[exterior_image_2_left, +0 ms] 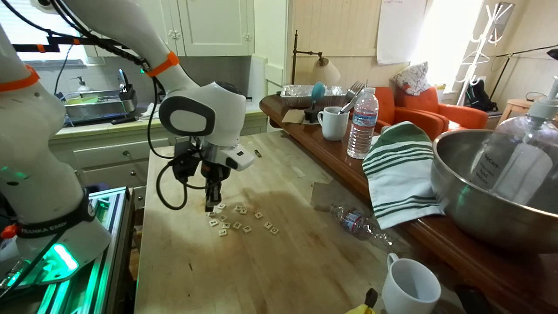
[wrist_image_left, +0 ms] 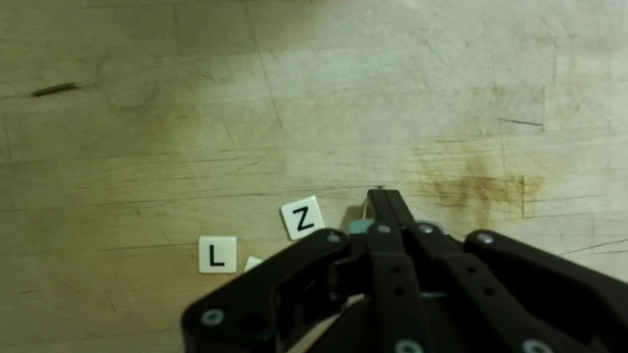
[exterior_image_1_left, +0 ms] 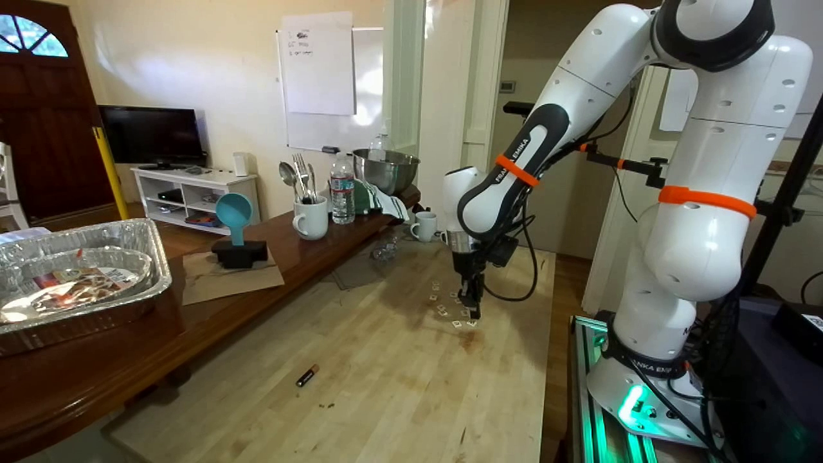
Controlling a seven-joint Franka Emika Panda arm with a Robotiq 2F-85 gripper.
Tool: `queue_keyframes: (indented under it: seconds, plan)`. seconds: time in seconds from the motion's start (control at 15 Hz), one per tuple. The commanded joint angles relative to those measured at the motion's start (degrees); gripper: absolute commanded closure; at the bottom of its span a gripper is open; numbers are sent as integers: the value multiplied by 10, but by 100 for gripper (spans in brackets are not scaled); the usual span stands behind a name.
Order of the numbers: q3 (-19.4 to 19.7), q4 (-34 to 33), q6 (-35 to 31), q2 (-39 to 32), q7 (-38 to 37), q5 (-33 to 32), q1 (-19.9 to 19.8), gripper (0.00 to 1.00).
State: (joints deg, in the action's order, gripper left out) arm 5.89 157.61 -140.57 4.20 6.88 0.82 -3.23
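Observation:
My gripper (wrist_image_left: 389, 192) points down at the light wooden tabletop (wrist_image_left: 319, 98), its two black fingers pressed together with nothing visible between them. Left of the fingertips in the wrist view lies a white letter tile marked Z (wrist_image_left: 302, 217). Farther left is the L tile (wrist_image_left: 218, 254), with a corner of another tile (wrist_image_left: 252, 263) beside it. A thin pale edge shows right against the left finger; what it belongs to is mostly hidden. In both exterior views the gripper (exterior_image_2_left: 210, 208) stands low at the edge of a scatter of several tiles (exterior_image_2_left: 236, 225). Whether it touches one, I cannot tell.
A battery (exterior_image_1_left: 307, 375) lies on the tabletop. A crushed plastic bottle (exterior_image_2_left: 355, 220), a white mug (exterior_image_2_left: 411, 285) and a banana tip (exterior_image_2_left: 362, 308) are along one side. The raised brown counter (exterior_image_1_left: 292, 257) carries a steel bowl (exterior_image_2_left: 462, 183), a water bottle (exterior_image_2_left: 363, 126) and foil trays (exterior_image_1_left: 157, 257).

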Motion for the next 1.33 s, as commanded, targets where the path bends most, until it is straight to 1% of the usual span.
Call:
queue_keyframes:
  seconds: [0.0,0.33,0.87,0.93,1.07,1.13,1.2,1.27]
  plan:
    - [-2,0,13,-21,6,17,-4,100]
    - [-5,1,-6,-44,12,19,-3,100]
    - [-16,-6,-3,-18,33,12,4,100]
    - [-17,14,-10,-1,29,8,4,100]
    - [-18,-5,-7,-18,28,8,3,100]
    - [-18,-5,-8,-19,27,6,2,100]
    - [-17,10,-19,-11,27,3,1,100]
    - [-17,7,-26,-16,26,0,1,100]
